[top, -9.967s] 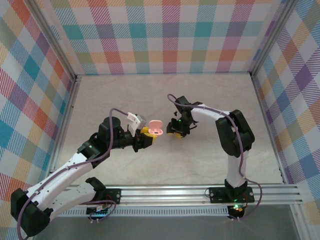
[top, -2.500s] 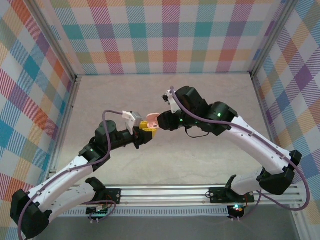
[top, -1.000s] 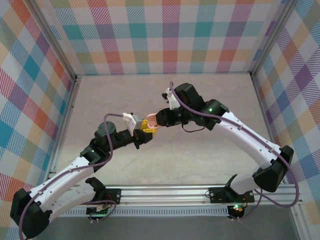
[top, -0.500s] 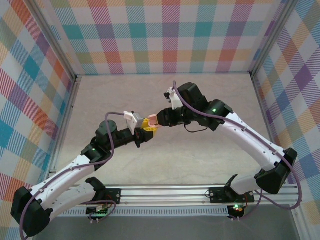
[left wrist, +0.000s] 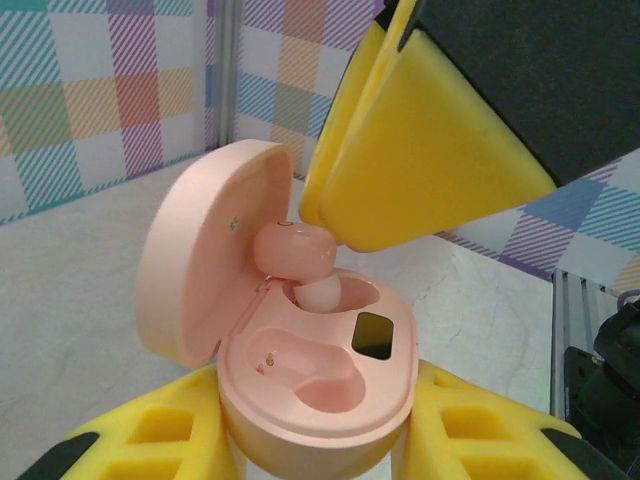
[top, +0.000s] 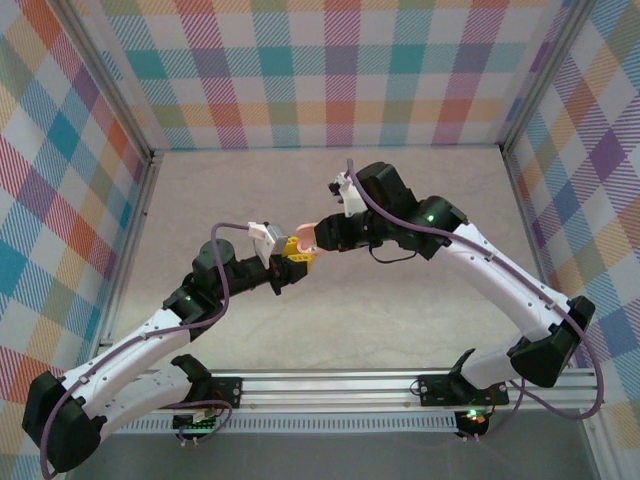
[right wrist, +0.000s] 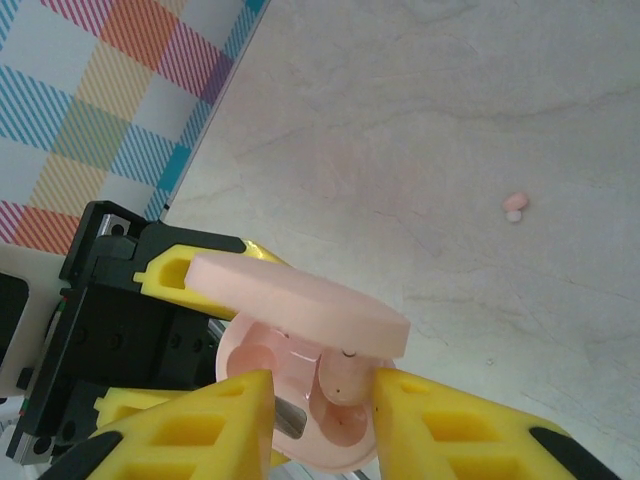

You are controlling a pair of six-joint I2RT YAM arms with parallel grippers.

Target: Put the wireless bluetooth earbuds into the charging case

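A beige table (top: 400,310) stands inside walls (top: 340,70) of coloured plaid. From the top, both arms reach toward one spot above the table, a little left of its centre. There the left gripper (top: 295,255) holds the pink case (top: 303,236), and the right gripper (top: 318,239) comes at it from the right, tips just at the case.

In the left wrist view the table and the plaid walls are behind. The left gripper is pressed on the lower half of the case (left wrist: 320,400), one yellow finger on each side. The lid (left wrist: 200,270) stands open to the left. A pink bud (left wrist: 295,250) sits in the far well, tilted and not fully down (its pale tip points into the well). The near well is empty. The right gripper's tips touch the top of the bud.

In the right wrist view the table fills the upper part, with a plaid wall at the upper left. The bud (right wrist: 345,378) is between the right gripper's fingers (right wrist: 240,400), under the lid. The fingers stand a little apart, and I cannot tell whether they pinch it. A second bud (right wrist: 515,205) lies on the bare table, well apart from the case.
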